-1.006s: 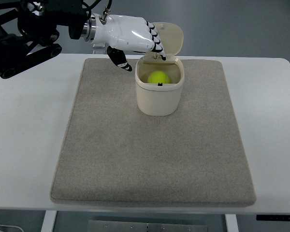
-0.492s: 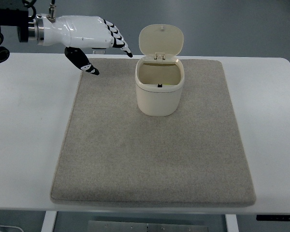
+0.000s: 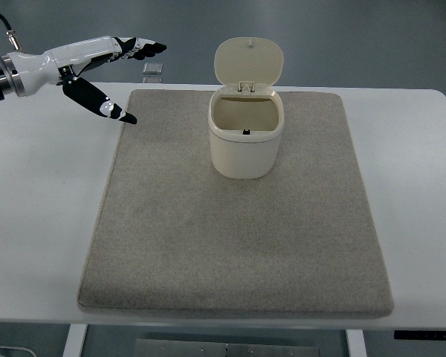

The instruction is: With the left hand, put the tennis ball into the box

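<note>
A cream box stands upright on the grey mat, a little behind its middle, with its hinged lid tipped open at the back. No tennis ball shows in the box's opening; its bottom is hidden by the wall. My left hand is white with black fingertips. It hovers over the table at the mat's far left corner, well left of the box. Its fingers are spread and it holds nothing.
The mat lies on a white table. A small grey square object shows beyond the table's far edge behind the mat, near my left hand. The table's front edge runs just below the mat.
My left hand has pulled back from above the box to the left, past the mat's edge, and spread open. The yellow-green ball seen in the box opening one second ago no longer shows.
</note>
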You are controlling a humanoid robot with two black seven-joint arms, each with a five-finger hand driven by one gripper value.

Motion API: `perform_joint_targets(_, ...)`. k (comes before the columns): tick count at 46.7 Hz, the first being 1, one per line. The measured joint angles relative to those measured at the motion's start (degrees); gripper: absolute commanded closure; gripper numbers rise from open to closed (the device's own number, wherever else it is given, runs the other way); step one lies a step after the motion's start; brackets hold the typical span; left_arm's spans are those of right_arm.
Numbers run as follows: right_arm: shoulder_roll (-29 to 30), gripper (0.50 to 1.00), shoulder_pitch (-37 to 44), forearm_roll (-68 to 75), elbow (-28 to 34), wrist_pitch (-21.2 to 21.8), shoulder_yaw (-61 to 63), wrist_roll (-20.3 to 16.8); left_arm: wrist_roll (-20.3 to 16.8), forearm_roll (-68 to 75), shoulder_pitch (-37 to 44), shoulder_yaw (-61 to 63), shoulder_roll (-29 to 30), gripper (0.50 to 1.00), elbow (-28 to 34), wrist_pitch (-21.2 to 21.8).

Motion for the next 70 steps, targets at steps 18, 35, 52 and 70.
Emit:
perform_joint_targets(18, 0.0, 0.562, 0.0, 0.0, 0.0, 0.0, 0.0, 0.0, 0.2, -33.7, 8.9, -6.2, 3.7, 0.51, 0.0, -9.3)
perform_joint_targets(35, 0.0, 0.562, 0.0, 0.0, 0.0, 0.0, 0.0, 0.0, 9.8, -49.0, 11.4, -9.7, 6.4, 0.508, 2.8, -18.3)
perform_joint_targets(52, 0.0, 0.562, 0.0, 0.0, 0.0, 0.0, 0.0, 0.0, 24.8, -59.1, 17.4, -21.6, 6.0, 0.508, 4.4, -22.9)
perform_joint_targets(70, 0.0, 0.562, 0.0, 0.0, 0.0, 0.0, 0.0, 0.0, 33.1, -71.2, 17.9, -21.6, 5.5, 0.508, 4.4, -23.2)
